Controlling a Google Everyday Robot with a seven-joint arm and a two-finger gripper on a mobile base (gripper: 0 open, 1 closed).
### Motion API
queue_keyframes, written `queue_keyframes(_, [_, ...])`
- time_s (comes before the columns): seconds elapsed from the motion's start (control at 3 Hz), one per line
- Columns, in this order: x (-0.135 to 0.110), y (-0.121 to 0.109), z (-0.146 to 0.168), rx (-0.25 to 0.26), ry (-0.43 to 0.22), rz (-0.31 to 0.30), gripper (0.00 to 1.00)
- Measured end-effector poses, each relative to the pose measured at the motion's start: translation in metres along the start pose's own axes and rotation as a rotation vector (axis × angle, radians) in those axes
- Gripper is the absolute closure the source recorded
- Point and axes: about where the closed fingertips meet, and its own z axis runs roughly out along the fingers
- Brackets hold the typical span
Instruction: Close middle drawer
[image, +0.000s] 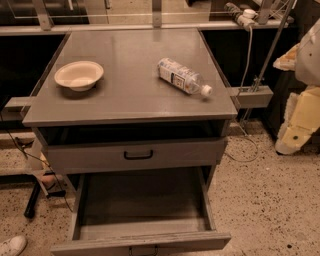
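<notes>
Camera view: one bowl (79, 75), one bottle (182, 76), middle drawer (190, 241) open; claw (295, 131) at right, state unclear.

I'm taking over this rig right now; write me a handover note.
Two-finger gripper: at the right edge, beside the grey wooden cabinet, away from the drawers.
Long grey wooden middle drawer: pulled far out, low front panel at the bottom edge.
Taller-fronted grey top drawer: slightly ajar.
Done: nothing yet. Left: bring the gripper to the front panel and push the middle drawer fully in.
Cream round bowl and clear plastic bottle lie on top.
</notes>
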Motion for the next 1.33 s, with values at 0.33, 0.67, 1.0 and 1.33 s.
queue_keyframes(0.33, [0.0000, 0.0000, 0.0000, 0.000, 0.000, 0.000, 0.00])
queue_keyframes(0.67, [0.0000, 0.0000, 0.0000, 0.000, 0.000, 0.000, 0.19])
queue_keyframes(1.0, [0.0000, 0.0000, 0.0000, 0.000, 0.000, 0.000, 0.43])
queue_keyframes(1.33, [0.0000, 0.0000, 0.0000, 0.000, 0.000, 0.000, 0.65])
